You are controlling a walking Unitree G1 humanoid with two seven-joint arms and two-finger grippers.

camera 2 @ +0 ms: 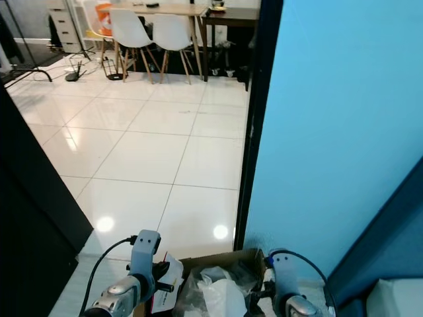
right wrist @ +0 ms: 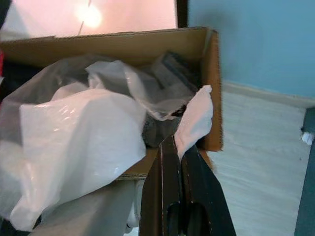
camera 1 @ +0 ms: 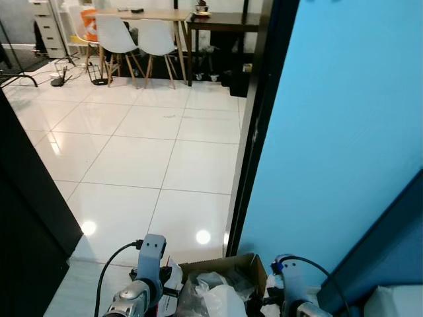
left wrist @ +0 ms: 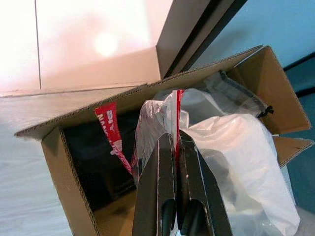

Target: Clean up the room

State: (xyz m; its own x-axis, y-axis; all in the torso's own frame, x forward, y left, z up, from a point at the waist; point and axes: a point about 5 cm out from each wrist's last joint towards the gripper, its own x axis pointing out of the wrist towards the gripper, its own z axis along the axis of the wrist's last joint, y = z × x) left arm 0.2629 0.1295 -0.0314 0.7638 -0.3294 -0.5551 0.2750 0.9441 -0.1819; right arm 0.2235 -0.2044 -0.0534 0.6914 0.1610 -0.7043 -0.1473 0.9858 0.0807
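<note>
Here, both arms were low at the near edge of the head views, on either side of an open cardboard box (camera 1: 225,265) stuffed with crumpled clear plastic bags (left wrist: 246,162). The box stood on the floor right against the foot of a blue wall (camera 1: 344,119), beside a dark door frame (camera 1: 261,125).

The left gripper (left wrist: 176,147) was at the box's left side, its fingers pressed together on the red-striped edge of a clear plastic bag (left wrist: 176,110). A red printed strip (left wrist: 112,130) hung inside the box just beside it.

The right gripper (right wrist: 178,147) was at the box's right near corner, fingers closed, pinching a white scrap of paper or tissue (right wrist: 197,118) at the box's rim.

Far across the white tiled floor (camera 1: 145,145): a wooden table (camera 1: 149,14) with two white chairs (camera 1: 135,39).
</note>
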